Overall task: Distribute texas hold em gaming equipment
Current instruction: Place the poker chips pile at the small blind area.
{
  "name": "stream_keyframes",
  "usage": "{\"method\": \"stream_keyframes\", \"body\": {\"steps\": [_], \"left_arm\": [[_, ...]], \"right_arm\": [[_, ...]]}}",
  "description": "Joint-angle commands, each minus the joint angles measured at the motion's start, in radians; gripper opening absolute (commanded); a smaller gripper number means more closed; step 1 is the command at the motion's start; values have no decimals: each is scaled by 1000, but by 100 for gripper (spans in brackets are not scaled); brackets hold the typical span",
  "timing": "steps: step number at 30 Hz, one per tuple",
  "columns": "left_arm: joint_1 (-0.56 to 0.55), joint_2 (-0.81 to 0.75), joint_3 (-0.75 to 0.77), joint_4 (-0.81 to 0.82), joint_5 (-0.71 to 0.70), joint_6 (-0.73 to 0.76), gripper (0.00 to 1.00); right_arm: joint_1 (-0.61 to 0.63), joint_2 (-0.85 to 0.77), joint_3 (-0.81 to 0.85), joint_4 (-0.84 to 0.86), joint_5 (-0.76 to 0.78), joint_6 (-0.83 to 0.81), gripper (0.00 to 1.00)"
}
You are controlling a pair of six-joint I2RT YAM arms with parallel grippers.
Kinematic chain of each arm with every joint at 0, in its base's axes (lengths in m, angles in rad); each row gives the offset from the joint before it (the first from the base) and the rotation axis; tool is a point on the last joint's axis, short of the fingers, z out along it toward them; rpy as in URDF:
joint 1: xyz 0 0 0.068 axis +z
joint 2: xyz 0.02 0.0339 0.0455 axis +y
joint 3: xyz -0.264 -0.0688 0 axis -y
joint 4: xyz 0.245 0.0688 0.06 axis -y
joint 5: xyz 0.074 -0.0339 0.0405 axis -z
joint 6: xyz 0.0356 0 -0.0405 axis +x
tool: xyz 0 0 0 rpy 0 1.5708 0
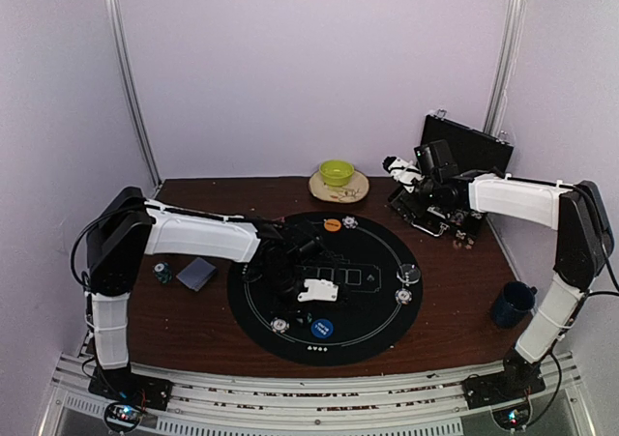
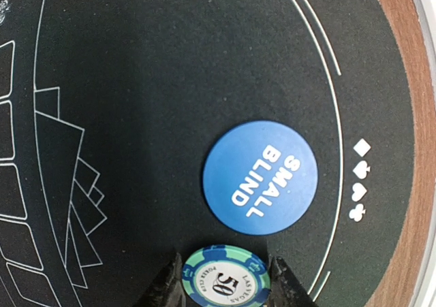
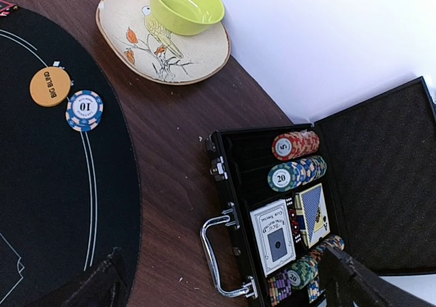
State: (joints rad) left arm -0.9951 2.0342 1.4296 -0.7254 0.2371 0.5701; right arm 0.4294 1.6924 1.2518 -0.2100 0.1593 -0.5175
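Presently, the left pincer (image 2: 227,278) is closed on a green-and-blue chip marked 50 (image 2: 222,286), with one finger against each side of its rim, low over the round black mat (image 2: 170,62). Just beyond the chip lies the blue disc (image 2: 259,178) lettered SMALL BLIND, flat on the mat inside the white border line. The mat's edge runs close by on that side, with a strip of brown tabletop (image 2: 402,82) past it.

The right pincer (image 3: 228,284) is spread wide and holds nothing. One of its fingers (image 3: 102,286) is over the mat's edge and the other is over the open black case (image 3: 381,184). Inside the case are rows of chips (image 3: 296,143) and two packs of cards. Bare wood separates the case from the mat. Near the mat's rim, the orange disc (image 3: 50,86) lettered BIG BLIND lies just beside a blue-and-white chip marked 10 (image 3: 84,109). A plate (image 3: 204,55) carrying a green bowl (image 3: 185,4) sits off the mat, apart from the case.

In the overhead view, a grey-blue deck of cards (image 1: 196,273) lies on the tabletop just left of the mat, beside the left arm. A dark mug (image 1: 511,304) stands well right of the mat, near the right arm. Open wood lies between the mug and the mat.
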Motion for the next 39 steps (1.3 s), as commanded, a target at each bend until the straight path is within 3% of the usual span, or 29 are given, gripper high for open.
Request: {"method": "stream_keyframes", "body": {"steps": [1, 16, 26, 39], "left_arm": [[-3, 19, 8, 34, -22, -3, 28], [-4, -94, -19, 32, -28, 11, 28], [0, -238, -194, -49, -35, 72, 28], [60, -325, -389, 40, -123, 41, 28]], "right_arm": [[-5, -31, -11, 18, 11, 5, 100], [-4, -28, -14, 21, 16, 1, 100], [-4, -22, -15, 23, 16, -1, 100], [-4, -18, -12, 18, 15, 2, 100]]}}
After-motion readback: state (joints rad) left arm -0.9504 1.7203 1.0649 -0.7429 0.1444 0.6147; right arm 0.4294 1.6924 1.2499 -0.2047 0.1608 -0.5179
